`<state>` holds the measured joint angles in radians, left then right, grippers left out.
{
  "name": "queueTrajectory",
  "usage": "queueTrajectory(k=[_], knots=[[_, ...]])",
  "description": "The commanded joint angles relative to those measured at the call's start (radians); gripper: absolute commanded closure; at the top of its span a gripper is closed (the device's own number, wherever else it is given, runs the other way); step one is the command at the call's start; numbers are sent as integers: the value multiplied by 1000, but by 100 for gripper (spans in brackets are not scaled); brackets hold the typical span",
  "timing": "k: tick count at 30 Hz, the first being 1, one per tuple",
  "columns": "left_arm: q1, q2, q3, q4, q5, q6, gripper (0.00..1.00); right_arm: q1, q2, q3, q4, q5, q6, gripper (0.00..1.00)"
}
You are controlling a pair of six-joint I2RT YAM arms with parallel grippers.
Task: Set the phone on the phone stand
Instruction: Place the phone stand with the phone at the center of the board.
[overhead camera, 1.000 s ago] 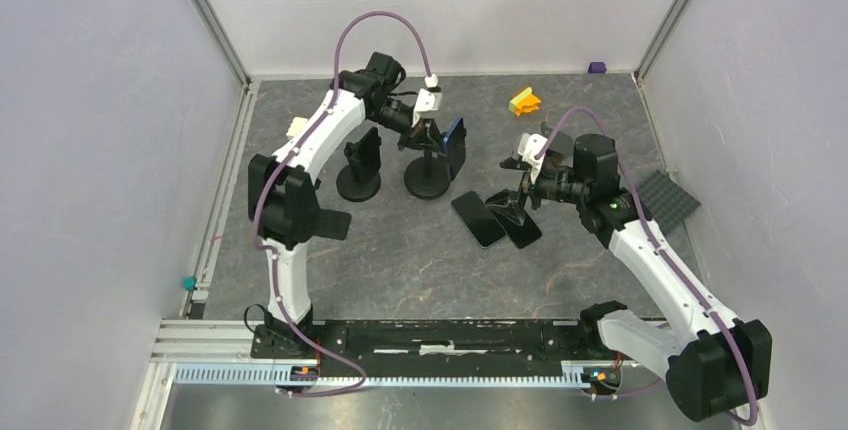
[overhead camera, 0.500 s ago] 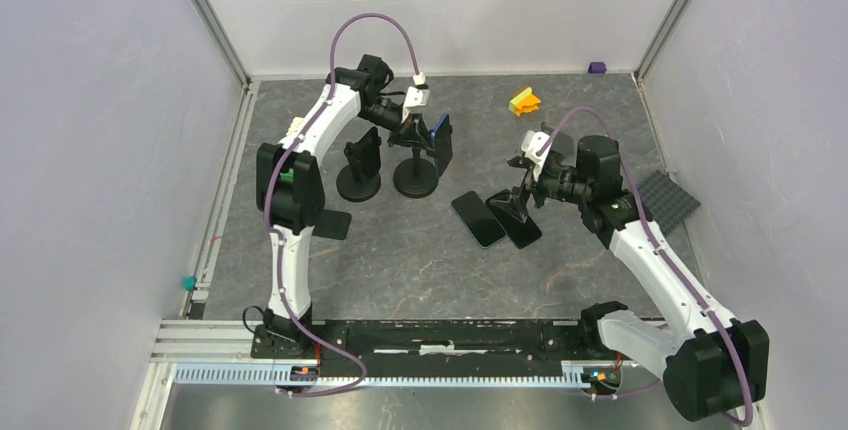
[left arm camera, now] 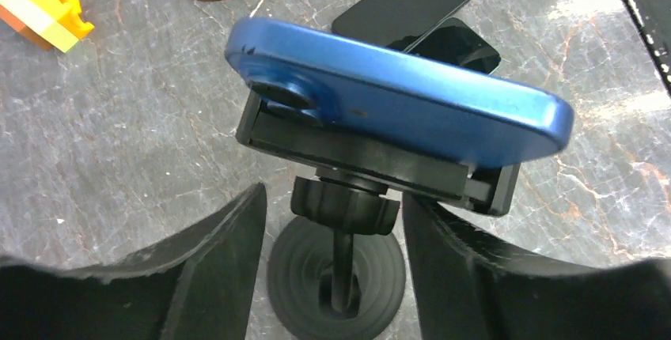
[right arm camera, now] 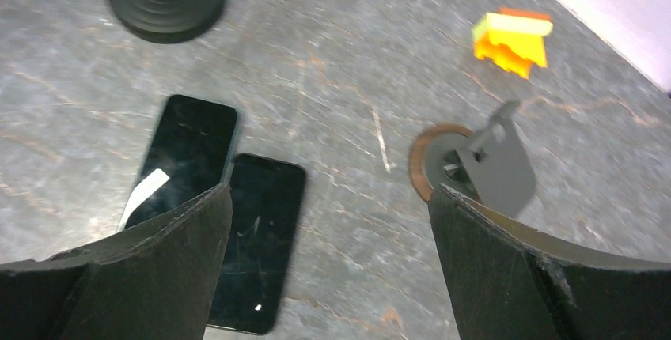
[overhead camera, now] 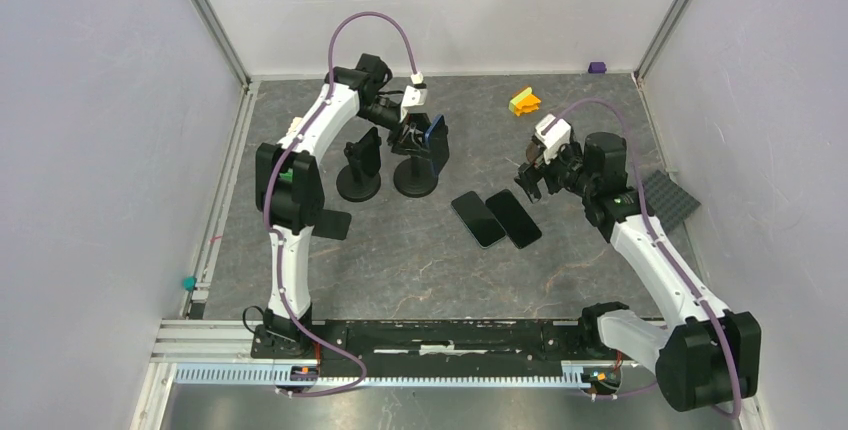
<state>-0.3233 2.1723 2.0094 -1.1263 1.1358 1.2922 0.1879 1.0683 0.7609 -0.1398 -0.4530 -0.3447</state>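
Blue phone (left arm camera: 396,95) now rests on the stand (left arm camera: 340,277), ten o'clock of the black phones (overhead camera: 478,219); left hand (left arm camera: 332,205) has just sprung apart, so it looks placed.

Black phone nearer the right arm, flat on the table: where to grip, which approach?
Pinch the black phone nearer the right arm across its long edges at mid-length, right gripper coming straight down. It lies flat, screen up, so only the thin edges offer a hold. Its inner edge sits at or almost against the other black phone, so probably nudge it clear first.
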Motion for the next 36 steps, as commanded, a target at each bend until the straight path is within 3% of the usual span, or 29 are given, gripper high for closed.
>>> queueTrajectory(k=[1,3,9,13,18,21,25,36], knots=[[15,-76,19,66,10,-49,24,-17,22,37,29,189,-45,2],[17,-97,6,103,-25,-81,14,-22,41,41,30,235,-62,2],[24,-162,-25,134,-107,-118,0,-28,136,72,71,334,-45,2],[25,-211,-24,135,-160,-164,0,-26,235,116,130,386,2,3],[25,-323,-53,141,-304,-286,0,-26,407,203,199,445,59,15],[25,-424,-126,154,-374,-365,0,-25,514,269,199,445,59,15],[24,-584,-263,158,-361,-433,0,-26,605,305,199,445,59,15],[20,-978,-645,371,-285,-655,0,-26,692,336,199,445,59,15]])
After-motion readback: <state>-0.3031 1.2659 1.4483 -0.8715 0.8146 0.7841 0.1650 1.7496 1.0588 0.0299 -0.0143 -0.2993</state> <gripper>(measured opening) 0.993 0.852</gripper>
